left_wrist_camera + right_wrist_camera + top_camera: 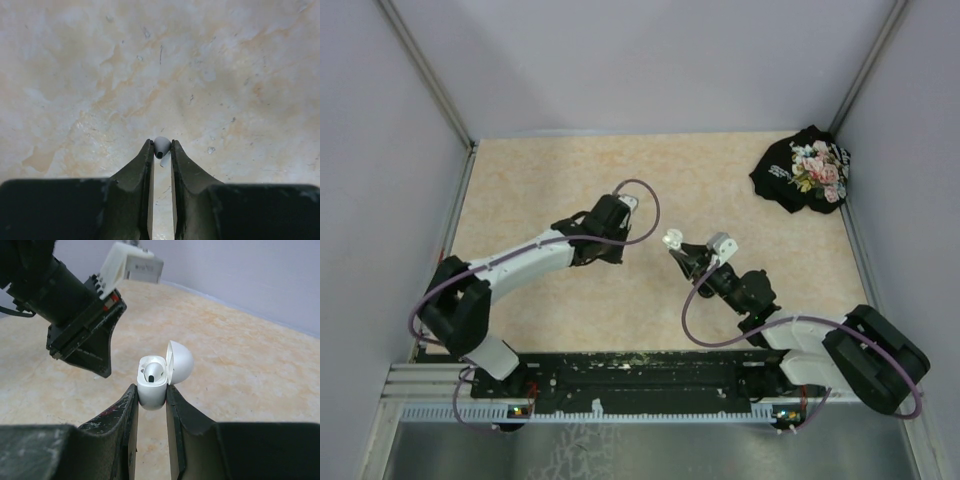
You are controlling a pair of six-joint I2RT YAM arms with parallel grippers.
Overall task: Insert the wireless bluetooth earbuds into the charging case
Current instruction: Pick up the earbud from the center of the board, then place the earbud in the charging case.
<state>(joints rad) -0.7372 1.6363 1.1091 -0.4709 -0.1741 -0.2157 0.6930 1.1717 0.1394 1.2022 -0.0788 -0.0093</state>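
My left gripper (161, 143) pinches the tiny, slick earbud (161, 146) at its tips, my right gripper (151, 388) clamps the rigid case (151, 396) low; I'd go gently.

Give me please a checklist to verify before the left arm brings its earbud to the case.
1. The left gripper is shut on the held earbud: ok.
2. The right gripper clamps the charging case: ok.
3. The lid is open: ok.
4. A free slot beside the seated earbud: cannot tell.
5. The held earbud is lined up over the case opening: not ok, the left gripper is off to one side, apart from the case.
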